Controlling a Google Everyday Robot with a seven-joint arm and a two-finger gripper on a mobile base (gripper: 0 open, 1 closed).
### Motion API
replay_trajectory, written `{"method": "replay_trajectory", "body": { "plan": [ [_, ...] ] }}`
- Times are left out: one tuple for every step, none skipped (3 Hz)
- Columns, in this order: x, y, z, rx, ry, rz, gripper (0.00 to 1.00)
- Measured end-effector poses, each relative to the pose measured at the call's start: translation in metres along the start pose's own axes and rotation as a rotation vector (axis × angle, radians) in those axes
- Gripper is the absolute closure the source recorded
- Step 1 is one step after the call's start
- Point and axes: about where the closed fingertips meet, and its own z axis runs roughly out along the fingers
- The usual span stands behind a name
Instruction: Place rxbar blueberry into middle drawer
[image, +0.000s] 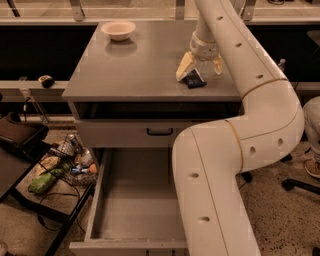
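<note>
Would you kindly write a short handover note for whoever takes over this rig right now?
Gripper: open, down at the cabinet top, with its fingers either side of the rxbar blueberry.
Rxbar blueberry: lying on the cabinet top, not lifted.
Middle drawer: pulled out, and the visible part of its floor is bare.
Done: the drawer is open and the gripper is at the bar.
Left: close on the bar, lift it, carry it down and release it in the drawer.
</note>
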Motion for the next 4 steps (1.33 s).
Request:
{"method": "replay_trajectory", "body": {
  "plan": [
    [0.0000,0.0000,0.0000,0.000,0.000,0.000,0.71],
    [0.0000,0.0000,-0.0002,0.000,0.000,0.000,0.73],
    [0.0000,0.0000,-0.0003,0.000,0.000,0.000,0.73],
    [0.0000,0.0000,-0.0003,0.000,0.000,0.000,0.73]
  ]
}}
